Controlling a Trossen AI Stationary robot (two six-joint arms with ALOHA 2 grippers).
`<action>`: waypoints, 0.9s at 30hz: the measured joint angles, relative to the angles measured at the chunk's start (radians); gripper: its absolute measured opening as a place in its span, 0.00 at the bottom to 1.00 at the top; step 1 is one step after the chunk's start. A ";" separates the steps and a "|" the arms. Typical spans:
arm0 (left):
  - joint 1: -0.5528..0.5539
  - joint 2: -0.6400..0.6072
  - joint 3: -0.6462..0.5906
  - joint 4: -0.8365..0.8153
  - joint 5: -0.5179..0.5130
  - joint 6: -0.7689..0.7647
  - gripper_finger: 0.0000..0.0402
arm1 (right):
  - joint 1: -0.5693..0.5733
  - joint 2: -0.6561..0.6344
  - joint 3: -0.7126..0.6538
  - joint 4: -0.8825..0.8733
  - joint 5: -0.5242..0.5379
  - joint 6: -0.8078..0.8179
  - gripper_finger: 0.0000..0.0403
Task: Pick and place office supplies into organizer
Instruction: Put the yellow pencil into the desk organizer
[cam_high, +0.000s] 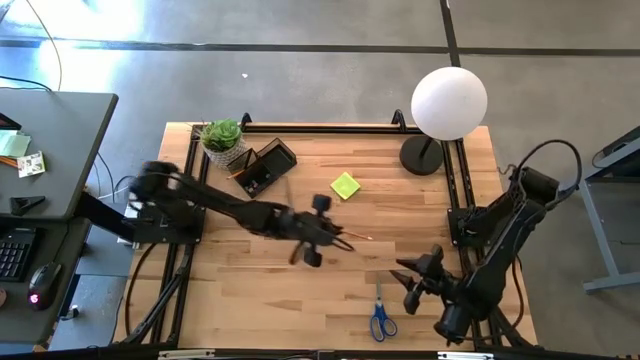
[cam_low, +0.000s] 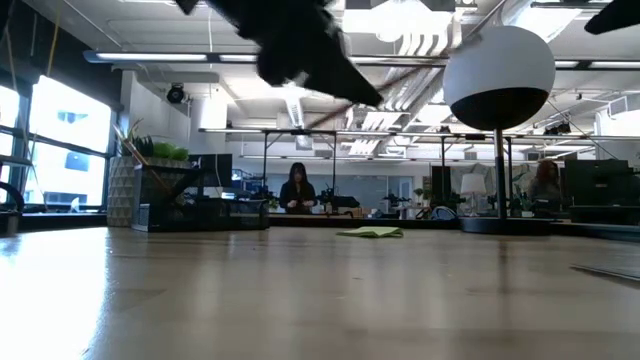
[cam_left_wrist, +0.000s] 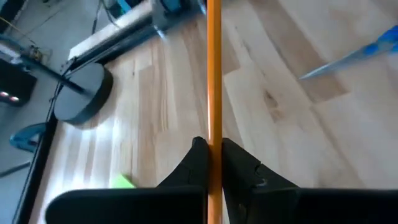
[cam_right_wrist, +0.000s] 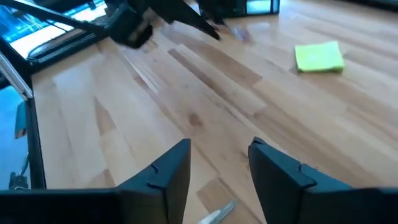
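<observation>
Orange wood catches the eye first: a slim pencil (cam_left_wrist: 213, 74) is pinched between the pressed-together fingers of the left gripper (cam_high: 318, 232), its shaft running straight out ahead of the dark pads in the left wrist view, and from above its tip pokes out toward the middle of the table (cam_high: 300, 300). It looks to be held above the boards rather than lying on them, near the table's centre and well apart from the organizer (cam_high: 263, 167), a dark box with compartments sitting at an angle near the far left corner, just beside the small potted plant (cam_high: 222, 138). I can't make out from here what the organizer already holds, so I'd judge the job to be at an early or middle stage: one pencil is in hand, and the sticky-note pad (cam_high: 345, 185), a flat yellow-green square, lies loose on the wood between the organizer and the lamp base (cam_high: 421, 155). The scissors (cam_high: 381, 315), with blue loop handles and thin metal blades, lie near the front edge, close by the right gripper (cam_high: 412, 282), which hangs well above the table with its jaws spread and nothing between them. That leaves at least the pad and the scissors to go. The table is pale jointed planks, smooth with a slight sheen, and the white globe lamp (cam_high: 449, 102) stands at the far right.
</observation>
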 joint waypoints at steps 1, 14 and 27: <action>0.004 -0.047 -0.047 0.032 0.007 -0.017 0.01 | 0.002 0.004 0.000 -0.003 0.016 0.000 0.38; 0.158 -0.781 -0.660 0.436 -0.122 -0.129 0.01 | -0.068 0.119 -0.001 -0.080 0.361 -0.011 0.29; 0.338 -1.124 -0.928 0.495 -0.153 -0.141 0.01 | -0.300 0.223 -0.002 -0.067 0.470 -0.079 0.25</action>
